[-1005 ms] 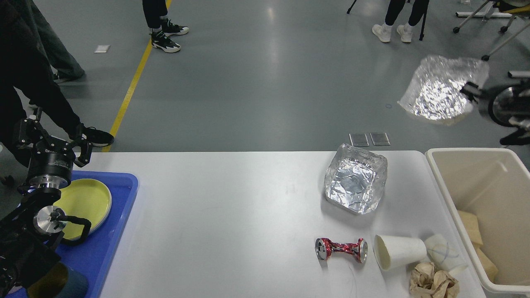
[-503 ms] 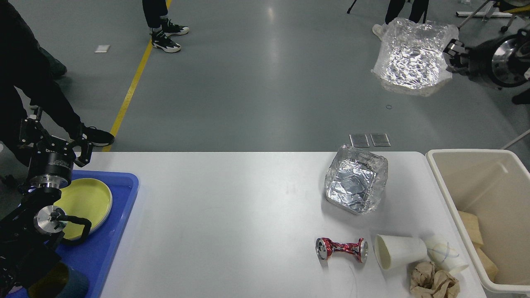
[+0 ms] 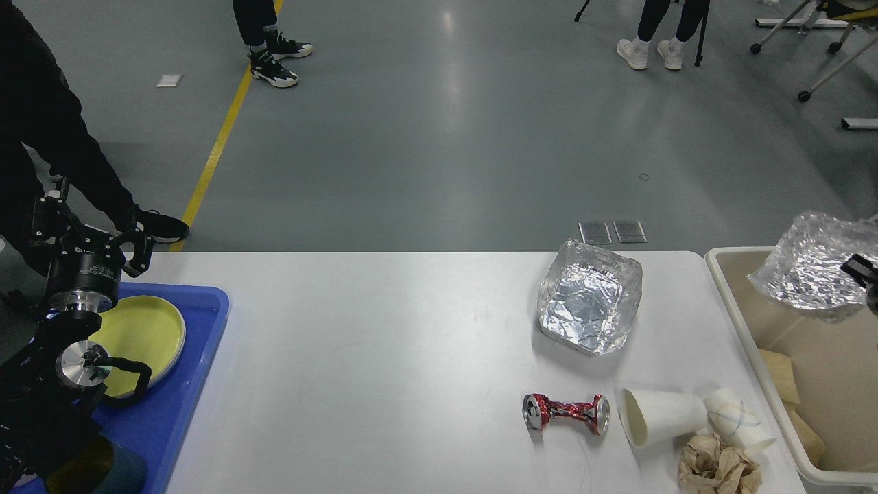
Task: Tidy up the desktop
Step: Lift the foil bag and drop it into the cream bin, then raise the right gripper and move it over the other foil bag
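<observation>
The white desktop bears a foil tray, a crushed red can, a white paper cup on its side, a second white cup and crumpled brown paper. My right gripper shows only at the right edge. It is shut on the rim of a second foil tray and holds it in the air over the beige bin. My left gripper is open and empty above the back of the blue tray.
The blue tray at the left holds a yellow plate and a dark cup. The bin at the right holds beige scraps. People's legs stand on the grey floor beyond the table.
My right gripper has swung the held foil tray up and left, then down to the right, so that it now hangs low over the bin. The left arm has not moved.
</observation>
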Robot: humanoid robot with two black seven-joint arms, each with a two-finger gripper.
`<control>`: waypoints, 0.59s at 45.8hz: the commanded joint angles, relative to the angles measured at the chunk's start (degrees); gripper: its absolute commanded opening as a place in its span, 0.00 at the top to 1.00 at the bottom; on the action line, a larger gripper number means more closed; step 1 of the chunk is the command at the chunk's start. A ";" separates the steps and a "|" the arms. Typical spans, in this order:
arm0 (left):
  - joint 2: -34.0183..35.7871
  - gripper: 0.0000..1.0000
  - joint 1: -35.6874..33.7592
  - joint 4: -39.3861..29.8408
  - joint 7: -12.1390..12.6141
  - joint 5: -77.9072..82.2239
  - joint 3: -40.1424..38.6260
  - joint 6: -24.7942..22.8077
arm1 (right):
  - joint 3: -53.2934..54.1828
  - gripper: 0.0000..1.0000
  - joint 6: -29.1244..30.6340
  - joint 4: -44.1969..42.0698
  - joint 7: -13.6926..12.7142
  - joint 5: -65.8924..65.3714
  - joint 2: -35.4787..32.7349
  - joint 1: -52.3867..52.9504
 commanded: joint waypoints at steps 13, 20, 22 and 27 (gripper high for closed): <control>0.00 0.04 -0.01 0.00 0.00 0.00 0.03 0.02 | 6.18 0.01 -0.98 -8.76 -0.17 -0.08 3.14 -11.99; 0.00 0.04 -0.01 0.00 0.00 0.00 0.03 0.02 | 6.26 0.00 -0.19 -7.36 -0.44 -0.08 4.81 -7.70; 0.00 0.04 -0.01 0.00 0.00 0.00 -0.06 0.02 | 6.18 0.00 0.16 -5.87 -0.44 -0.17 5.08 -4.27; 0.00 0.04 -0.01 0.00 0.00 0.00 0.03 0.02 | 4.42 0.00 2.88 -0.86 -0.61 -0.78 7.88 5.13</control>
